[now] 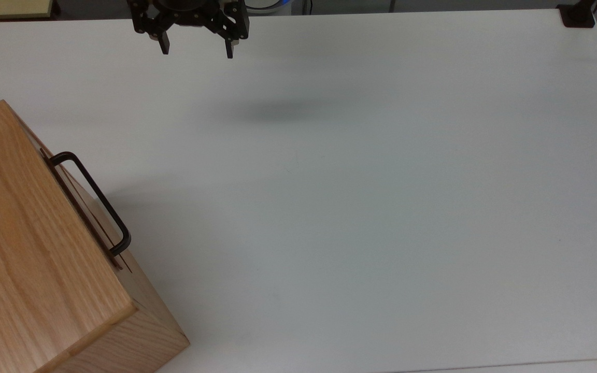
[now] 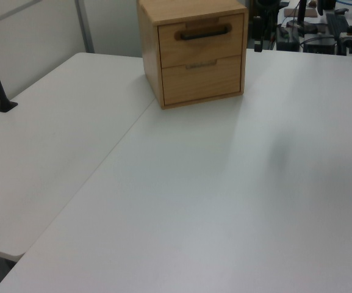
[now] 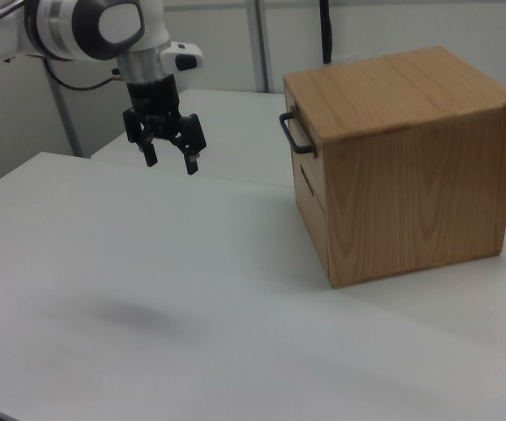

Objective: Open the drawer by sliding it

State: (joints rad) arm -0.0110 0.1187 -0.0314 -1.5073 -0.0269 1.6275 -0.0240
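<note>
While the gripper (image 1: 196, 49) is hanging at the top edge of the top view with its fingers apart, lots of bare white table (image 1: 355, 207) is lying open beside it. Sitting shut in the wooden box (image 1: 24, 248) at the lower left, the drawer (image 2: 201, 38) is showing its black handle (image 1: 96, 199).

A white arm (image 3: 103, 31) with grey joint caps carries a black two-fingered end effector (image 3: 170, 162).

1. No legible text, label, brand, number or sign appears in the top view.
2. None is legible in the left view.
3. None is legible in the right view.
</note>
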